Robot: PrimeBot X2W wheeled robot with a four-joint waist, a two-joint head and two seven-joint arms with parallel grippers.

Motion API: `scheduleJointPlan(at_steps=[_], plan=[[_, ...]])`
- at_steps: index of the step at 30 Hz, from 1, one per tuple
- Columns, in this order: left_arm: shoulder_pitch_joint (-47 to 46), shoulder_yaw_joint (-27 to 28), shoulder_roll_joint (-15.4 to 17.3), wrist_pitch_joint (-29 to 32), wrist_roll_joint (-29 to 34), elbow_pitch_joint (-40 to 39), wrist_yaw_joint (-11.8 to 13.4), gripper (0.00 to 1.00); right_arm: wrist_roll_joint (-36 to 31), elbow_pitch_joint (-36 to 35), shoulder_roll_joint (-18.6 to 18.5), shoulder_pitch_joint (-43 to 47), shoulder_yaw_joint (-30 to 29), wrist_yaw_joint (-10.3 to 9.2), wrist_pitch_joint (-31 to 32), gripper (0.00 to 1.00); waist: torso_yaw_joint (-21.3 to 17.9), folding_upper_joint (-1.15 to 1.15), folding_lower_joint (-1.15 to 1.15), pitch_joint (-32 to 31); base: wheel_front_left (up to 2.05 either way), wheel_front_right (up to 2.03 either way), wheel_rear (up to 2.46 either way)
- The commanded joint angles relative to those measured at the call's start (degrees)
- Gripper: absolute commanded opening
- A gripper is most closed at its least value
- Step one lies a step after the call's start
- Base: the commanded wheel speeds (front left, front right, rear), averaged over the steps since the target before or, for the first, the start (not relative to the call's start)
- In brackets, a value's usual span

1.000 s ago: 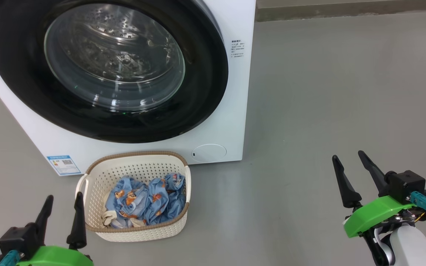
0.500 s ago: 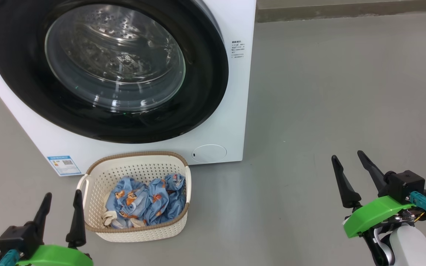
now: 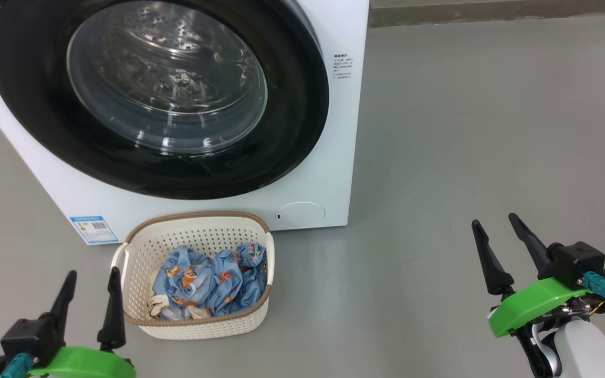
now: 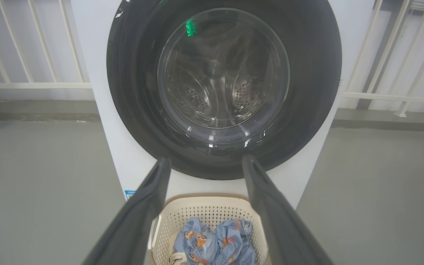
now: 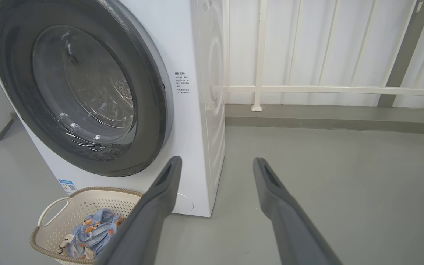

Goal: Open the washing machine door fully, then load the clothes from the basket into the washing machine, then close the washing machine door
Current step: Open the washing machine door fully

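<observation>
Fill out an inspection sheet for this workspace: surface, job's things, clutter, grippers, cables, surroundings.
Surface: smooth grey floor, bare beside the machine.
Job's things: washing machine stands upright with the washing machine door shut. The basket sits on the floor in front of it, with the clothes bunched inside.
Clutter: nothing seen.
Grippers: left gripper is beside the basket and right gripper is well off to the side. Both have jaws open and hold nothing.
Cables: teal connector with a dark lead at the right wrist.
Surroundings: white railing on a low kerb behind the machine.
</observation>
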Motion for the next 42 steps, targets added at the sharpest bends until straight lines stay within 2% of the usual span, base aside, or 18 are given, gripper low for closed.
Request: scheduleJointPlan(at_steps=[1,16,29,33,39,40,41,42], plan=[[-0.79,1.46,0.93,-0.37,0.60,-2.02,-0.14,1.00,-0.06,-1.48,-0.31,-1.79,0.79,0.16,-0.70,1.00,0.21,0.00,0.00,0.08,0.00,0.00,0.00],[0.10,-0.82,0.02,-0.37,1.43,-5.81,-0.14,1.00,4.52,-0.10,-1.34,-8.57,1.07,0.16,-0.70,1.00,2.24,0.00,0.00,1.83,0.00,0.00,0.00],[-0.73,-4.11,-0.78,-0.37,1.20,-6.99,-0.14,1.00,9.72,1.74,-4.57,-23.50,0.86,0.16,-0.70,1.00,5.83,0.00,0.00,5.20,0.00,0.00,0.00],[-1.42,-4.57,-0.95,-0.37,0.78,-7.19,-0.14,1.00,12.69,3.16,-4.76,-28.84,0.13,0.16,-0.70,1.00,6.82,0.00,0.00,6.82,0.00,0.00,0.00],[-2.99,-5.23,-1.15,-0.37,0.19,-6.92,-0.14,1.00,20.09,7.08,-3.12,-35.84,-2.98,0.16,-0.49,1.00,8.45,0.00,0.00,9.46,0.00,0.00,0.00],[-3.29,-5.27,-1.19,-0.37,0.07,-6.87,-0.14,1.00,21.45,7.92,-2.80,-36.82,-3.72,0.16,-0.39,0.97,8.75,0.00,0.00,9.90,0.00,0.00,0.00],[-3.56,-5.33,-1.22,-0.37,-0.04,-6.82,-0.14,1.00,23.02,8.79,-2.36,-37.73,-4.57,0.16,-0.24,0.85,9.03,0.00,0.00,10.33,0.00,0.00,0.00],[-3.83,-5.41,-1.25,-0.37,-0.13,-6.76,-0.14,1.00,24.37,9.65,-2.08,-38.59,-5.32,0.16,-0.08,0.64,9.31,0.00,0.00,10.76,0.00,0.00,0.00]])
